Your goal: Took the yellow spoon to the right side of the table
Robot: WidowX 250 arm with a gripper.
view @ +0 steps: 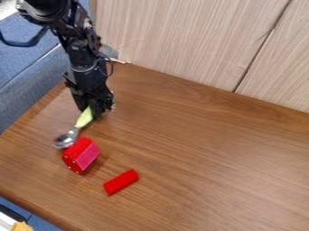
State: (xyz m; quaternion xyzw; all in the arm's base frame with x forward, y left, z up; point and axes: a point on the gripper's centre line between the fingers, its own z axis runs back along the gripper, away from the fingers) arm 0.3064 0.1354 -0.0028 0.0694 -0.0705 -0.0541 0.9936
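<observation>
Fixed cam, higher than the table (211,149), on the side opposite the wood panel (181,45). Faces down at a slant across tabletop. Fairly close: table runs off frame right.

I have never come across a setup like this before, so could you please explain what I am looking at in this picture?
The black machine is a robot arm. It comes in from the upper left and ends in a black gripper, which works as its hand. There is one picture, taken by a fixed camera looking down at a slant on a brown wooden table, with light wood-grain panels behind it.

At the gripper is a spoon with a yellow handle and a metal bowl. The handle's upper end meets the gripper, so it seems to be held, though the grip itself is hard to make out. Close to the spoon's bowl lies a chunky red block with a pink face, and further right a smaller red block.
</observation>
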